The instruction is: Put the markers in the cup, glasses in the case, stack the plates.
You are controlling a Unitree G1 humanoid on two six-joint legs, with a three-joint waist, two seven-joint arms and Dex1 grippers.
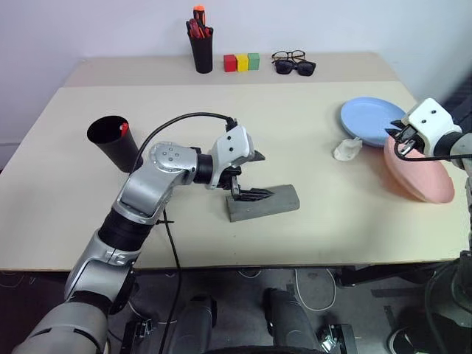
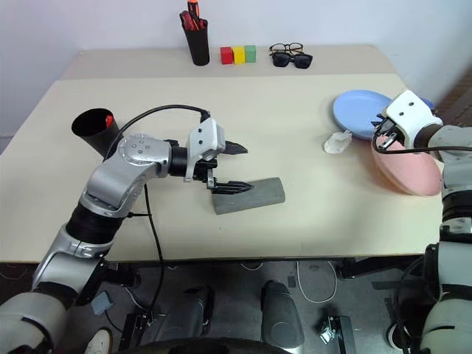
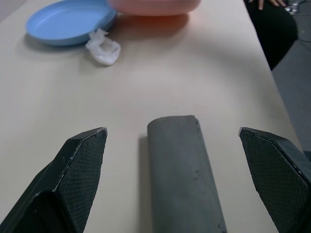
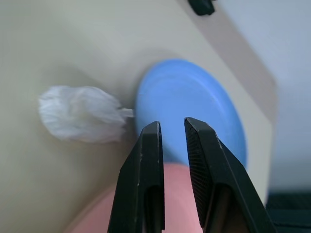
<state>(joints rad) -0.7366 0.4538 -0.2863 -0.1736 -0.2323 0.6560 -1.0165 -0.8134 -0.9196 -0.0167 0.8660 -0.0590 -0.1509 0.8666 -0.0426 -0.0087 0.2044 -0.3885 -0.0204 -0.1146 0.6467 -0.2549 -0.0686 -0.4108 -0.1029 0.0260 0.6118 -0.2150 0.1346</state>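
Left: cup (image 1: 114, 141) with a marker inside; left claw (image 2: 232, 168) spread wide over the shut case (image 1: 263, 202) at mid-surface. Right claw (image 1: 404, 140) pinches the pink plate's (image 1: 424, 181) rim, tilted beside the blue plate (image 1: 369, 119)—level it, centre it above the blue, then lower. The plates sit near the surface's (image 1: 310, 133) right edge—open room lies leftward, past a white wad (image 1: 346, 150).
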